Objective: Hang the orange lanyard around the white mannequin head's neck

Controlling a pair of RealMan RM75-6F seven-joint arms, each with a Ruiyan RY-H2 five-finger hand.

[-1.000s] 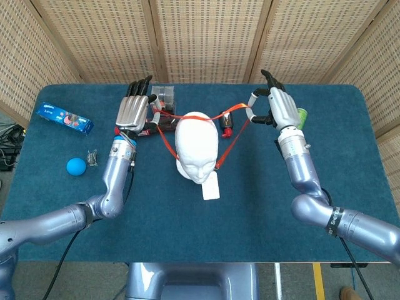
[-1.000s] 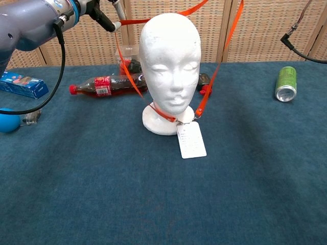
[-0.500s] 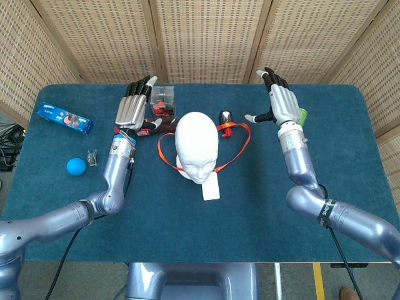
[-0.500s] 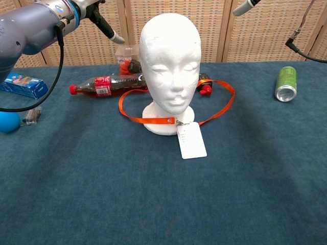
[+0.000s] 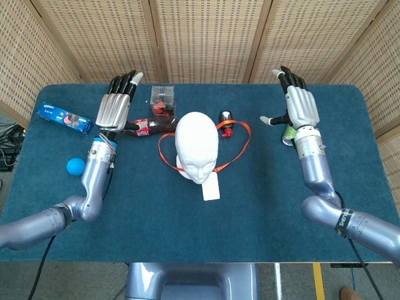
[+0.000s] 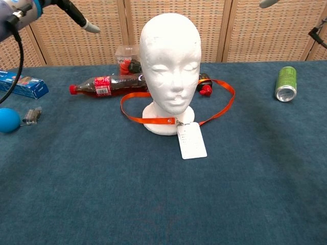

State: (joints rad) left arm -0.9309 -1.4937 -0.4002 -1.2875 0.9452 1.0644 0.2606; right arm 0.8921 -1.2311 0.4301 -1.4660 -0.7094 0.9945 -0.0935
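left hand (image 5: 115, 105) and right hand (image 5: 300, 106) raised with fingers spread, holding nothing; orange lanyard (image 6: 217, 108) looped around the neck of the white mannequin head (image 6: 170, 61), resting on the table (image 6: 153, 194)

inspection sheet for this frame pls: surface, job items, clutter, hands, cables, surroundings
Surface: blue table cloth.
Job items: orange lanyard looped around white mannequin head at its base; white badge lying in front.
Clutter: cola bottle, green can, blue ball, blue packet, clear box.
Hands: left hand and right hand raised, fingers spread, holding nothing.
Cables: black cable off left arm.
Surroundings: wicker screen panels.
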